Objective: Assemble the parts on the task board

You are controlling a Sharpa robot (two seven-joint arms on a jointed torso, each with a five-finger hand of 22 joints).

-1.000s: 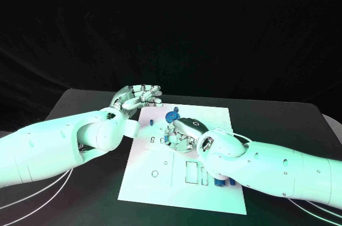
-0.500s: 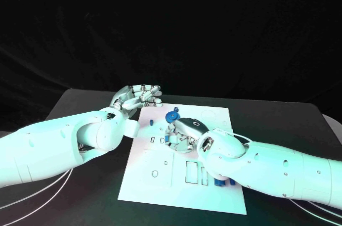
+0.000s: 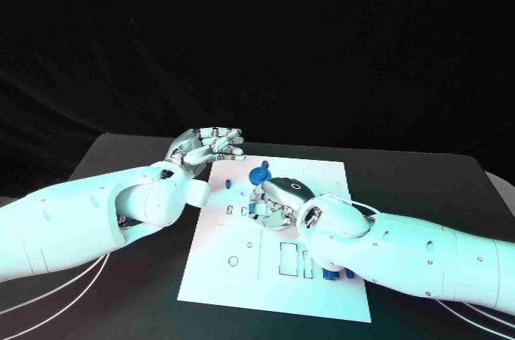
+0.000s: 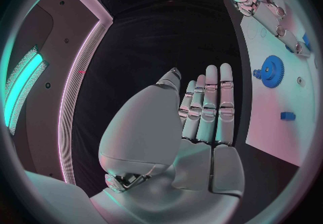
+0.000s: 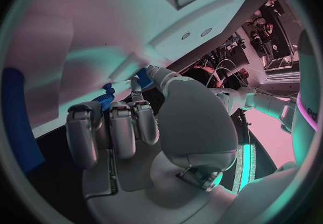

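The white task board (image 3: 242,269) lies mid-table. My right hand (image 3: 277,196) is low over its upper middle, fingers curled down, pinching a small blue part (image 5: 107,97) between fingers and thumb above the board; the same blue part (image 3: 249,208) peeks out by the fingertips. Just beyond this hand a blue gear (image 3: 259,175) stands on the board, and the gear (image 4: 271,67) is also in the left wrist view. My left hand (image 3: 210,146) hovers off the board's far left corner, and its fingers (image 4: 207,108) are straight with nothing in them.
A few blue parts (image 3: 334,274) lie at the board's near right, partly under my right forearm. Another small blue piece (image 4: 288,116) sits near the board's left edge. Empty slots (image 3: 288,257) and holes mark the board's near half. Black table (image 3: 129,288) surrounds it.
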